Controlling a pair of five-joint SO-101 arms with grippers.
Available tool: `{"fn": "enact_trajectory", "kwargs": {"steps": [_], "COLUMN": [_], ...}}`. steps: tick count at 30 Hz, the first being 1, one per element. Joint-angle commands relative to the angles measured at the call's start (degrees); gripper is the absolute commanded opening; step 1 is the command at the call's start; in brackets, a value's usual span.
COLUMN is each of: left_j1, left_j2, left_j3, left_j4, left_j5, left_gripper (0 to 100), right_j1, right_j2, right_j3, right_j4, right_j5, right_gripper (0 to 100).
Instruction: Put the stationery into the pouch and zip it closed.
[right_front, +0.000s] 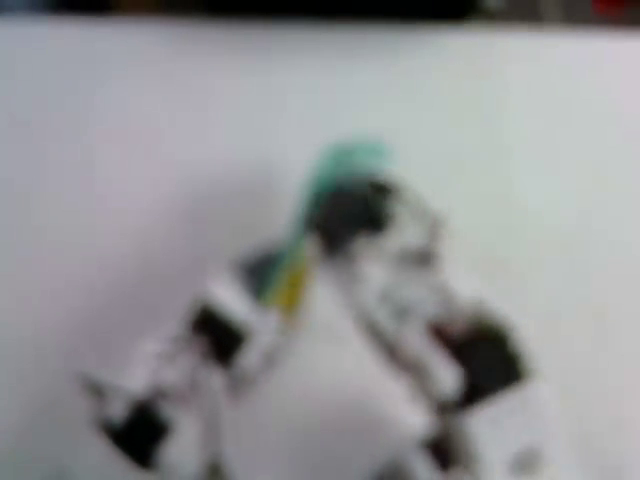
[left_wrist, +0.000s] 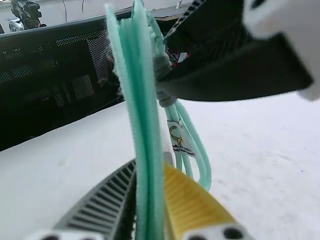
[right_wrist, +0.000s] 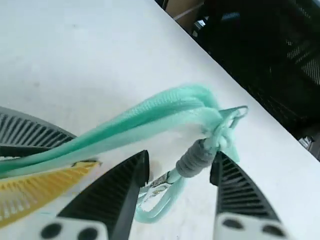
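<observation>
We find the pouch (left_wrist: 142, 100) held off the table (right_wrist: 75, 50), edge-on between both arms. The left gripper (left_wrist: 150, 175) is clamped on it, with the grey and yellow fingers pressed to either side. The right gripper (right_wrist: 181, 162) stands with its black fingers apart, astride the grey zip pull (right_wrist: 194, 160). The pull touches one finger.

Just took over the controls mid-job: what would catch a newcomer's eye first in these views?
The mint-green pouch, held over the white table between both arms. The left end effector clamps its edge between a grey and a yellow finger, while the right end effector straddles the grey zipper pull at the pouch's end, its black fingers apart.
</observation>
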Motion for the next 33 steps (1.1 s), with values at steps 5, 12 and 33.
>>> {"fn": "enact_trajectory", "kwargs": {"steps": [5, 12, 33], "left_j1": [-0.66, -0.57, -0.57], "left_j2": [-0.92, -0.92, -0.92], "left_j3": [-1.93, -1.93, -1.76], "left_j4": [0.35, 0.35, 0.35], "left_j5": [0.35, 0.35, 0.26], "left_gripper": [2, 2, 2], "right_j1": [5.41, 4.97, 4.53], "right_j2": [3.65, 1.54, 10.68], "right_j3": [-2.73, -2.64, -2.81], "right_j4": [-4.79, -8.92, -18.59], "right_j5": [0.88, 0.88, 1.41], "right_gripper": [19.4, 19.4, 2.3]}}
